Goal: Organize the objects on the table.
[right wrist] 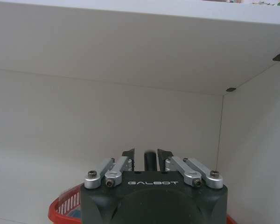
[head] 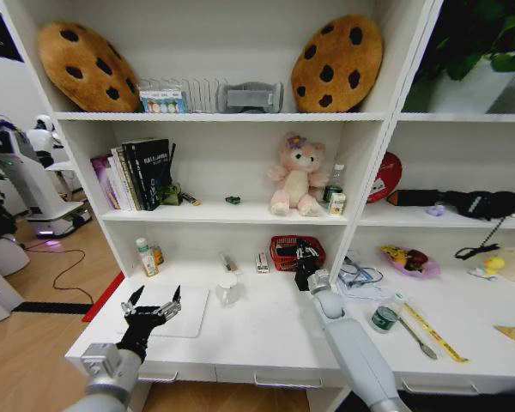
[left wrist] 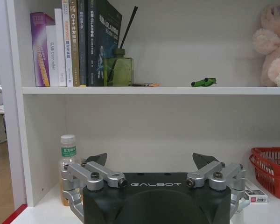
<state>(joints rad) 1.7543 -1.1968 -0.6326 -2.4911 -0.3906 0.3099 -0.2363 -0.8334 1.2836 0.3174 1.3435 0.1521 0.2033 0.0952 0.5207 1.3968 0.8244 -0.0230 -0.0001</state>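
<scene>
My right gripper (head: 303, 256) hangs over the red basket (head: 283, 243) at the back of the white table (head: 266, 335). In the right wrist view the right gripper (right wrist: 150, 155) is shut on a dark, round marker pen (right wrist: 150, 161), with the basket rim (right wrist: 65, 207) just below. My left gripper (head: 154, 305) is open and holds nothing above the flat white board (head: 189, 319) at the table's left end. A clear bottle with a green label (head: 384, 314) stands to the right. A tiny green toy piece (head: 233, 200) (left wrist: 204, 82) lies on the shelf above.
A small bottle (head: 144, 256) (left wrist: 68, 158) stands in the back left corner, ahead of the left gripper (left wrist: 150, 161). A clear cup (head: 227, 292), a small box (head: 262, 262), books (head: 137, 176), a pink plush bear (head: 296, 176) and a yellow ruler (head: 433, 333) are nearby.
</scene>
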